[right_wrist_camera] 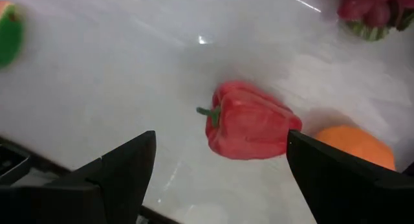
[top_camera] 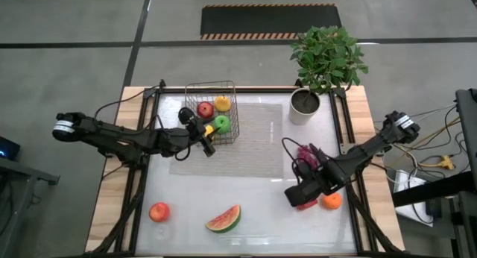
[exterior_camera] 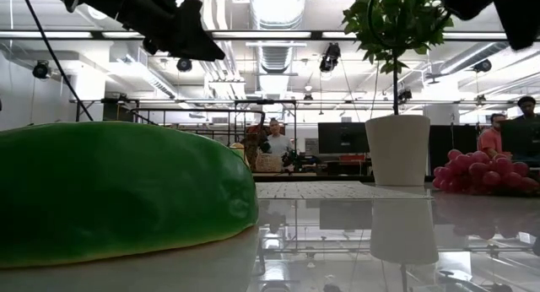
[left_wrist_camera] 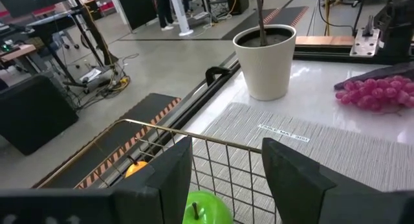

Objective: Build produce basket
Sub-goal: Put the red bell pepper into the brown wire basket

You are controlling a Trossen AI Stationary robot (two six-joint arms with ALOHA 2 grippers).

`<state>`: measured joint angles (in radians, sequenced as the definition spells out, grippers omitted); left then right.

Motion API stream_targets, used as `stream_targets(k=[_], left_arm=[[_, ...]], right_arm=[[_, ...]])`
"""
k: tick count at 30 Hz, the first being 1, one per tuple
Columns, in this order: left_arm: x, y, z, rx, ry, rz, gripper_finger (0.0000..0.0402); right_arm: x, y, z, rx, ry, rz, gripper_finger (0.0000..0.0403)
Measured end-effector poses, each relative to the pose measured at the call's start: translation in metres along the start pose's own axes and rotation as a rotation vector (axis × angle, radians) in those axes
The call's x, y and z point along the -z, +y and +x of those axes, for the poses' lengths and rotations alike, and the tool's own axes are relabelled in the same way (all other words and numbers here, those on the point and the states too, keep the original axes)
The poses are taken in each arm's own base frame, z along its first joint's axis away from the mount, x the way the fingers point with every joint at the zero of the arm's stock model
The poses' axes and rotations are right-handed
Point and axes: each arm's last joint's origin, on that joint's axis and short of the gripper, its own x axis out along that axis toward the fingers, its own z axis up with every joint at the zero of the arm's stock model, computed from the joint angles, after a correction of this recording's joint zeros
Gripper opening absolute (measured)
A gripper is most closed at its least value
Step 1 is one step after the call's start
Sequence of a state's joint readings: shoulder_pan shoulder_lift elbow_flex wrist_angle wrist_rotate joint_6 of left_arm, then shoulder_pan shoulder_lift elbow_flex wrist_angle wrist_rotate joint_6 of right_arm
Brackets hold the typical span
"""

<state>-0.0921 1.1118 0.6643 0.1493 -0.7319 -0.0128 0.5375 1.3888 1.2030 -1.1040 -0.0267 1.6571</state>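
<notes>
Right gripper (right_wrist_camera: 220, 166) spread wide, empty, directly above red pepper (right_wrist_camera: 249, 120), orange (right_wrist_camera: 352, 146) just beside; wire basket (top_camera: 212, 112) well apart across table; risks nudging orange or pepper rolling while closing.

Bright, even overhead light from ceiling fixtures (exterior_camera: 278, 5), which glare off the glossy white table (top_camera: 246, 191) and mirror the white pot (exterior_camera: 397, 148). Watermelon slice (exterior_camera: 118, 195) looms huge and soft up close; red pepper (right_wrist_camera: 249, 120) looks slightly blurred
</notes>
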Motion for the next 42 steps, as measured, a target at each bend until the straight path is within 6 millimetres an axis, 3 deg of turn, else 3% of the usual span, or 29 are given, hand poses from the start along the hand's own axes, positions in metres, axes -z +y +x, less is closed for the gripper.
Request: stream_targets(k=[20,34,37,42], left_arm=[[0.006,0.0,0.0,0.0,0.014,0.016,0.017],[0.007,0.0,0.0,0.0,0.015,0.017,0.0169],[0.007,0.0,0.0,-0.001,0.016,0.017,0.0169],[0.007,0.0,0.0,-0.001,0.017,0.018,0.0169]], right_arm=[[0.004,0.014,0.06,0.239,0.151,-0.06,0.0327],[0.004,0.013,0.074,0.281,0.175,-0.087,0.0325],[0.004,0.012,0.075,0.286,0.175,-0.087,0.031],[0.004,0.011,0.075,0.284,0.176,-0.087,0.0238]])
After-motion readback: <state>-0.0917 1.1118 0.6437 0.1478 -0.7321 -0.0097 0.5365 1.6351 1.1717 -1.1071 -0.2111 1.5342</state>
